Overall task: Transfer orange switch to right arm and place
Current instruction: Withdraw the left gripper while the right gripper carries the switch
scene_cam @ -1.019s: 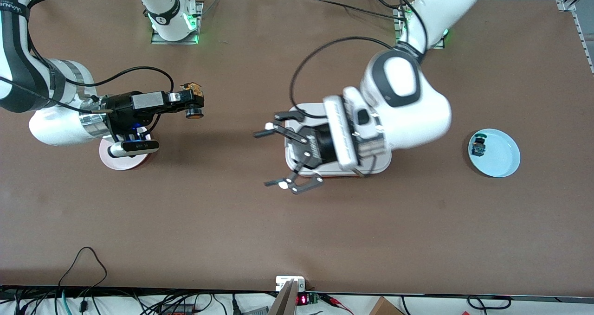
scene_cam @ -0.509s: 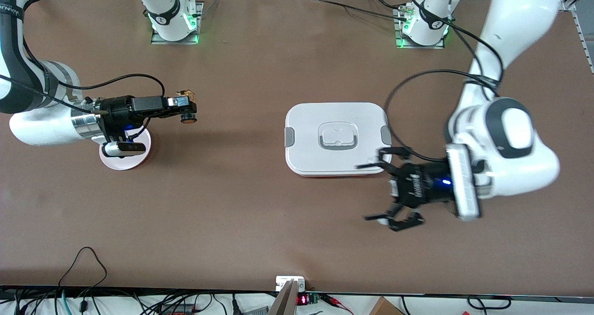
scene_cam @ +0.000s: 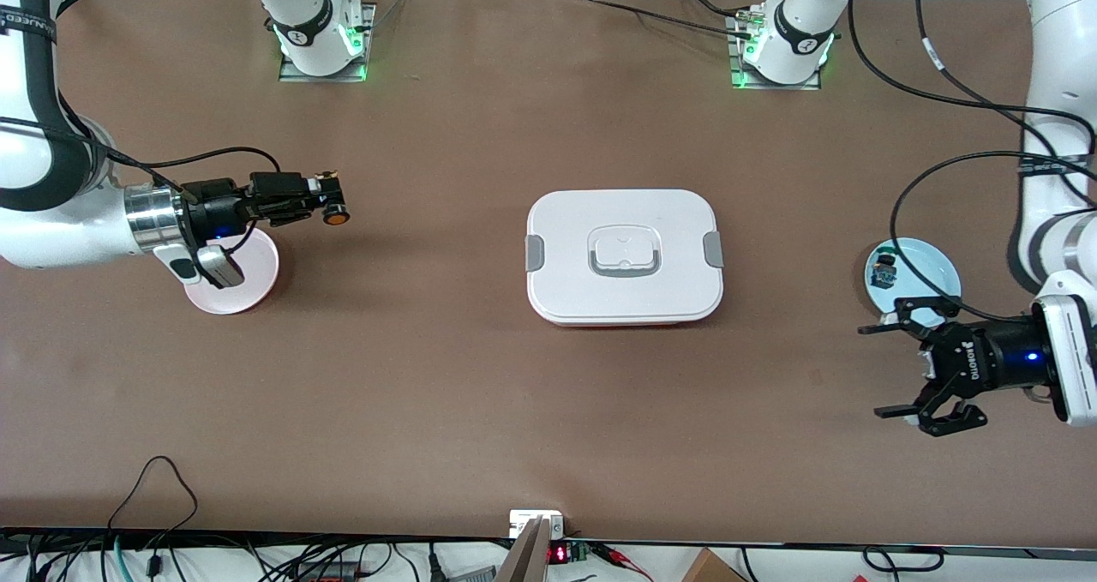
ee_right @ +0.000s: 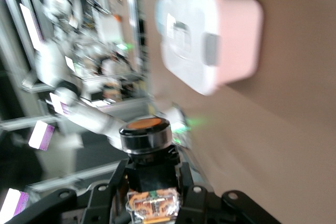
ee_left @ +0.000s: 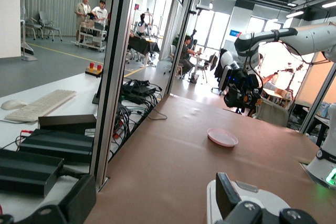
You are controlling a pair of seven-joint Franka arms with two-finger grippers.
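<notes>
The orange switch has an orange button face, a black collar and an orange-yellow body. My right gripper is shut on it and holds it above the table, just beside the pink plate. In the right wrist view the switch sits between the black fingers of the right gripper, button face outward. My left gripper is open and empty, above the table near the light blue plate. In the left wrist view its fingers stand wide apart with nothing between them.
A white lidded box stands mid-table; it also shows in the right wrist view. A blue-bodied switch lies on the light blue plate. The left wrist view shows the pink plate and the right arm's gripper farther off.
My left arm has swung from over the white box to the left arm's end, beside the light blue plate, fingers still open. My right gripper has drawn back toward the pink plate with the switch.
</notes>
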